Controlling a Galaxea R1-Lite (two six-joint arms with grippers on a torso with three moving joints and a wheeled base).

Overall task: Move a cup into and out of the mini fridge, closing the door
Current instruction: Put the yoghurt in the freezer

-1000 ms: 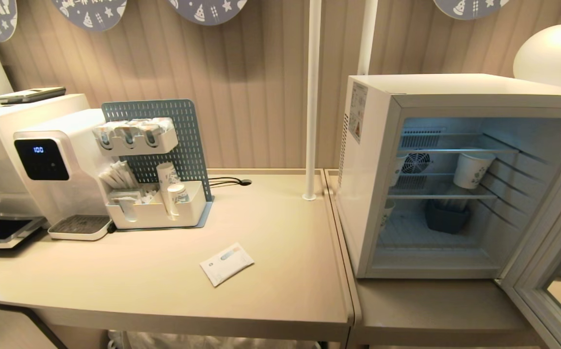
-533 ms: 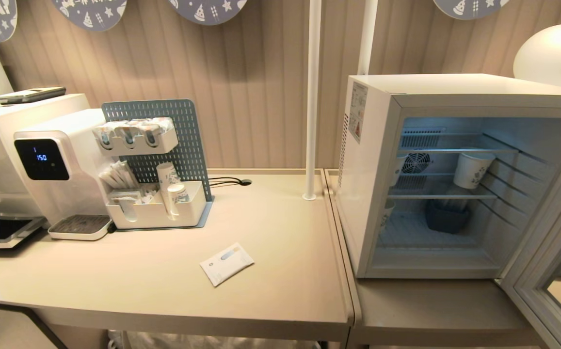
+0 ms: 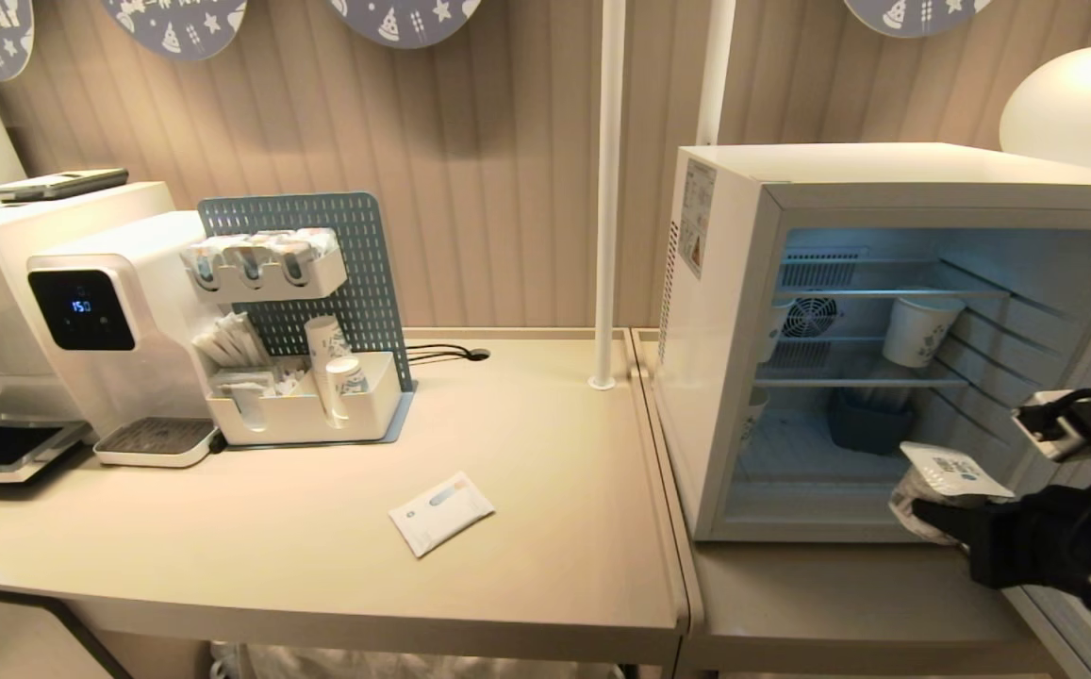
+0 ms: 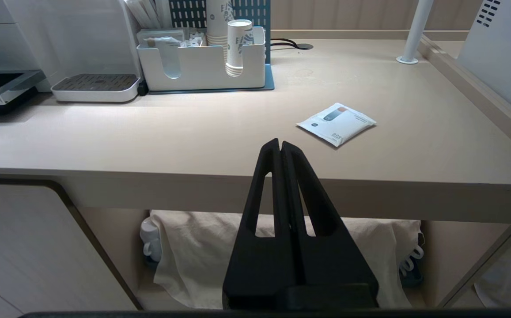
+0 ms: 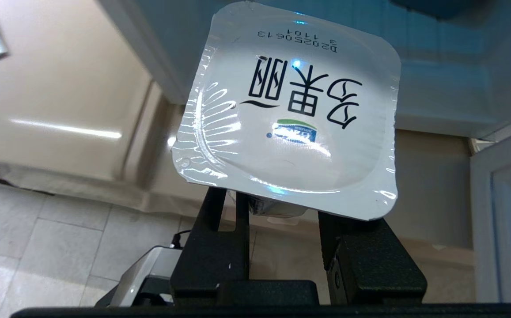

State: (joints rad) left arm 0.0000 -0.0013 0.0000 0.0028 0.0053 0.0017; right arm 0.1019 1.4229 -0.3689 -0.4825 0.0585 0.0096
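Gripping the cup [image 3: 943, 483] by its body, the right gripper [image 3: 933, 517] hangs in front of the lower right corner of the mini fridge [image 3: 743, 311], its black fingers [image 5: 213, 247] clamped on either side of the tub beneath the squarish foil lid (printed with dark characters and a small blue-green logo). The cup is off the tabletop [image 3: 526, 528] and tilted, lid turned up and back toward the arm, not yet past the front frame. The door [image 3: 1087, 622] stands swung wide open at the right edge of the head view, behind the arm. Inside, a paper cup [image 3: 918, 330] sits on the lower wire shelf beside the rear fan [image 3: 809, 317], and a dark blue bin [image 3: 867, 420] rests on the level below. The left gripper [image 4: 280, 148] hangs parked low before the tabletop's front edge, its fingers pressed together with nothing between them. A white sachet [image 3: 440, 513] lies flat on the tabletop, well apart from the fridge, and a white organiser [image 3: 305, 415] with stacked paper cups stands near the water dispenser [image 3: 116, 330].
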